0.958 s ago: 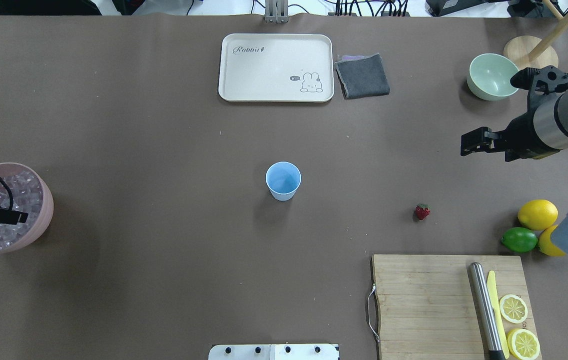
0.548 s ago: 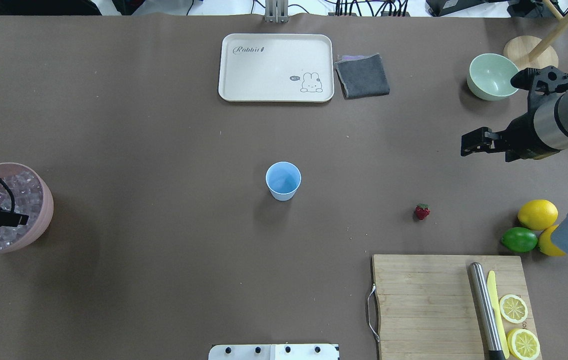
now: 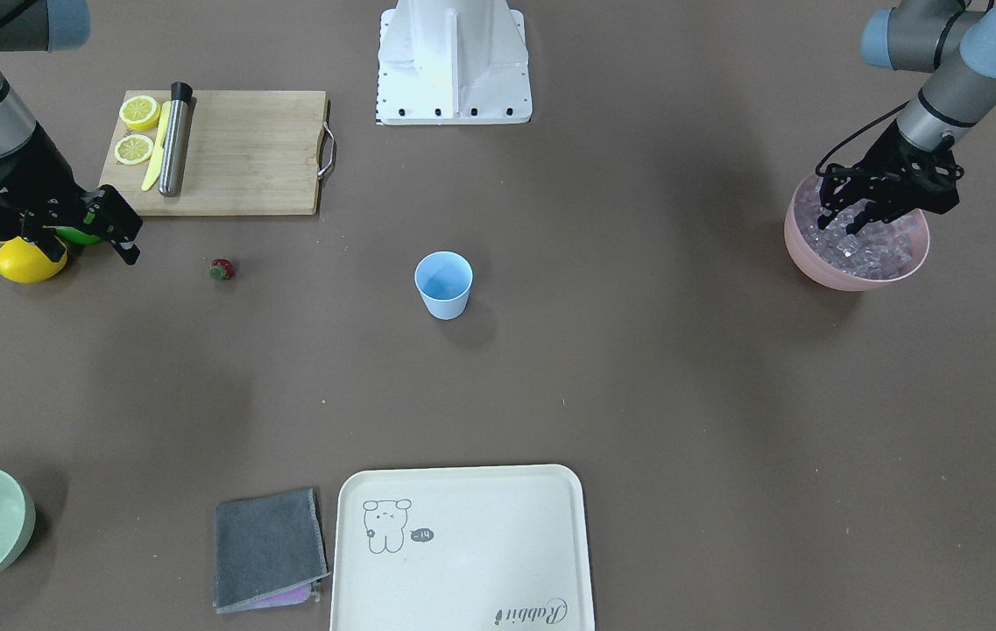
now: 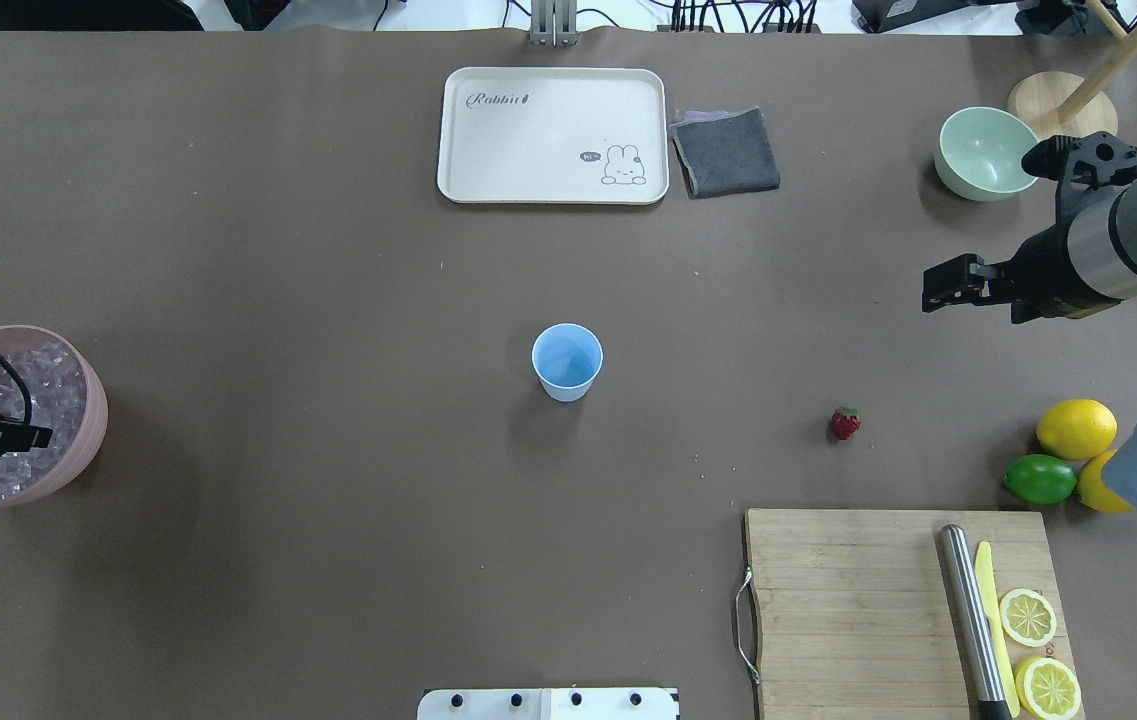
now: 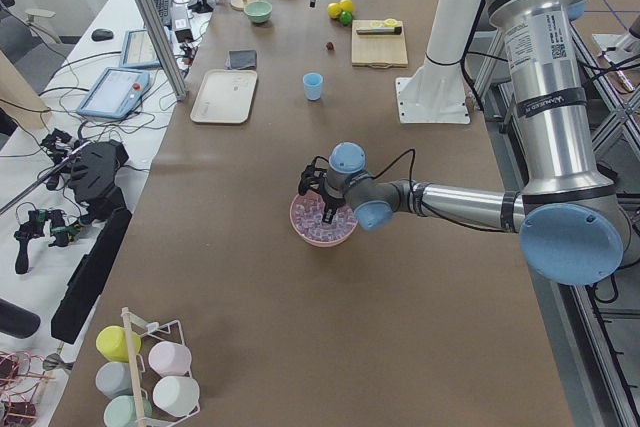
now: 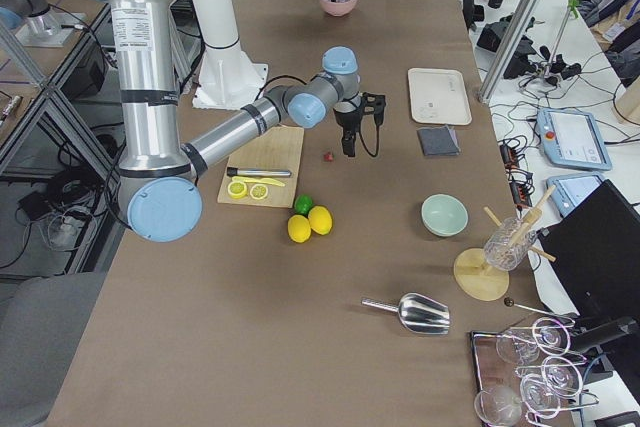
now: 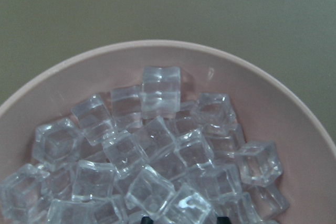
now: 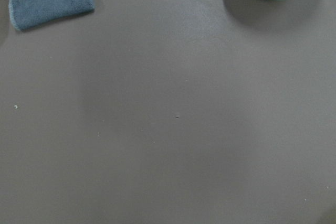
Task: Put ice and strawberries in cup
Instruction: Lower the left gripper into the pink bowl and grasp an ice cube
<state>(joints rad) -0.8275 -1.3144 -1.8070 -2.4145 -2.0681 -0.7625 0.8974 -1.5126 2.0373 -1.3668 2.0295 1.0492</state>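
My left claw (image 3: 841, 221) grips some of the ice (image 3: 879, 250) in the pink bowl (image 3: 848, 282), right of frame. The cup (image 3: 443, 285) sits mid-frame. My right claw (image 3: 123, 238), upper left: can't tell.

Silver arm (image 5: 545, 77), blue caps (image 5: 568, 243), black left hand (image 3: 844, 221).

i'm running this from afar in a robotics lab: white robot pedestal (image 5: 432, 97) by the brown-covered table (image 5: 250, 287), aluminium framing (image 5: 150, 22), tablets (image 5: 118, 92) and tangled cables (image 5: 60, 152) along the frame's left.
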